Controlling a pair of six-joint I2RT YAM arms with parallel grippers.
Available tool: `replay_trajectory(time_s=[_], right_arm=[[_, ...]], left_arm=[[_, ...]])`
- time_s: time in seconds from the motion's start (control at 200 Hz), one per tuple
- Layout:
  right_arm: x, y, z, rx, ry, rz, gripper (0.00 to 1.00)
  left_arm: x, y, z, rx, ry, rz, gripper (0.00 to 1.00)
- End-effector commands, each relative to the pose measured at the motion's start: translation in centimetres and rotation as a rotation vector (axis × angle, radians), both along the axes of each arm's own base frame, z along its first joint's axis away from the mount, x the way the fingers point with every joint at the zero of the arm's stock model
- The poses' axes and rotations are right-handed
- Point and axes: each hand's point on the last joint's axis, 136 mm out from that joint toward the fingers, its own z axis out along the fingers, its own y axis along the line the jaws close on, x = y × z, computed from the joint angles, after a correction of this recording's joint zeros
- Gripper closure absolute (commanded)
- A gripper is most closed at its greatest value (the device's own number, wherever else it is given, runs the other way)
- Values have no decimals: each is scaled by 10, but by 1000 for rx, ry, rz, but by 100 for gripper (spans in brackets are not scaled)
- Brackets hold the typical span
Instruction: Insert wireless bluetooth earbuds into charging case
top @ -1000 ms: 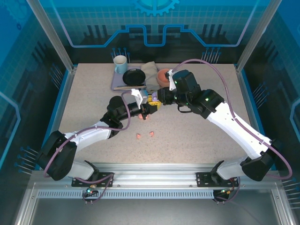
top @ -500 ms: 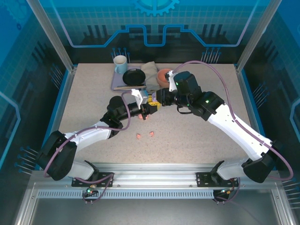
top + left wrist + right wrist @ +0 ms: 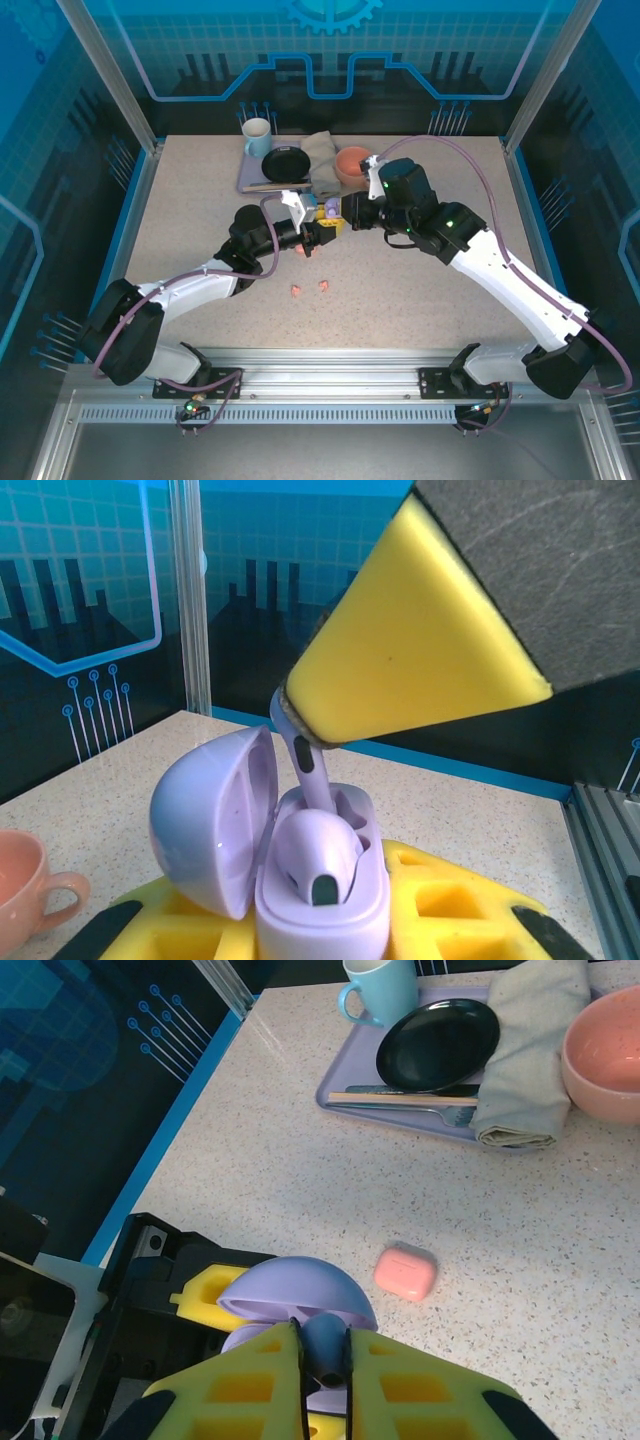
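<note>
In the top view the case is too small to tell what sits in it; the left gripper and right gripper crowd it.

In the left wrist view a yellow finger covers the upper end of the held bud, and its lower end is hidden inside the case. The case's bottom runs off the lower edge. A pink cup is cut by the left edge.

In the right wrist view the fingers hide most of the bud and the case's body. The top edge cuts the mug and cloth.

Blk/wht arms (yellow fingers).
</note>
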Motion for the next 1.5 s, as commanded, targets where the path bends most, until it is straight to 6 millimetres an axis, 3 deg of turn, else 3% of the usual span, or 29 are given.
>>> replay_trajectory(time_s=[0.0, 0.415, 0.81, 1.156, 1.306, 1.371, 1.496], right_arm=[[-5, -10, -13, -33, 41, -11, 86], [-12, 5, -12, -23, 55, 79, 89], [-22, 0, -2, -19, 34, 93, 91], [-26, 1, -7, -12, 43, 101, 92], [-15, -23, -14, -55, 45, -15, 86], [-8, -42, -28, -66, 81, -103, 79], [4, -83, -72, -110, 191, -271, 60]], left_arm=[[-9, 2, 36, -46, -116, -16, 100], [-8, 1, 37, -43, -116, -17, 100], [-6, 1, 38, -41, -121, -15, 100], [-6, 0, 38, -39, -122, -16, 100], [-4, 2, 30, -31, -108, 4, 100], [-3, 4, 28, -30, -104, 17, 100], [-2, 9, 21, -27, -90, 44, 100]])
